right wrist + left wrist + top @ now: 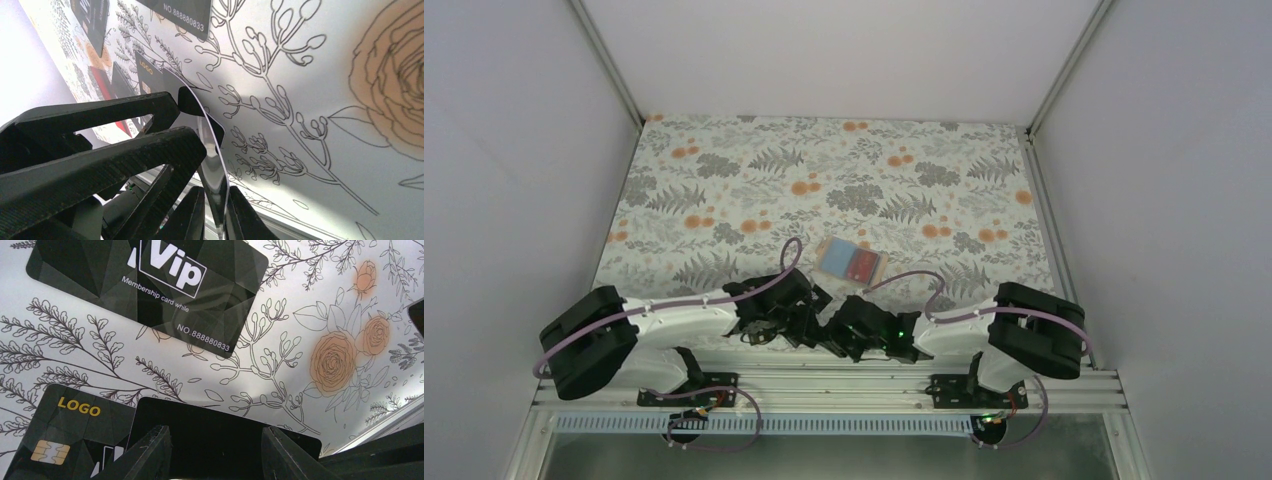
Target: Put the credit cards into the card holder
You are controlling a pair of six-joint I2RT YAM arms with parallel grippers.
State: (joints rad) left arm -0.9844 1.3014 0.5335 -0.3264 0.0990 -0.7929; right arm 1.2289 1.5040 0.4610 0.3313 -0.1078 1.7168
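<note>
A plain black credit card point(215, 432) lies at the near table edge, partly over a black LOGO card point(65, 435). My left gripper point(216, 452) is open, its fingers point(150, 452) spread over the card's face, which reaches past both of them. In the right wrist view this card point(212, 170) shows edge-on and bowed, and my right gripper point(216, 217) is shut on its lower end. A black VIP card point(150, 290) lies farther out. The card holder point(836, 256) lies open at mid table, light blue inside, with a red card point(862, 264) on it. Both grippers point(822, 328) meet near the front edge.
The flowered table cover point(844, 170) stretches back to white walls on three sides. The table's near edge point(395, 420) runs right beside the grippers. More cards lie to the left in the right wrist view: a red one point(102, 82) and a black one point(92, 15).
</note>
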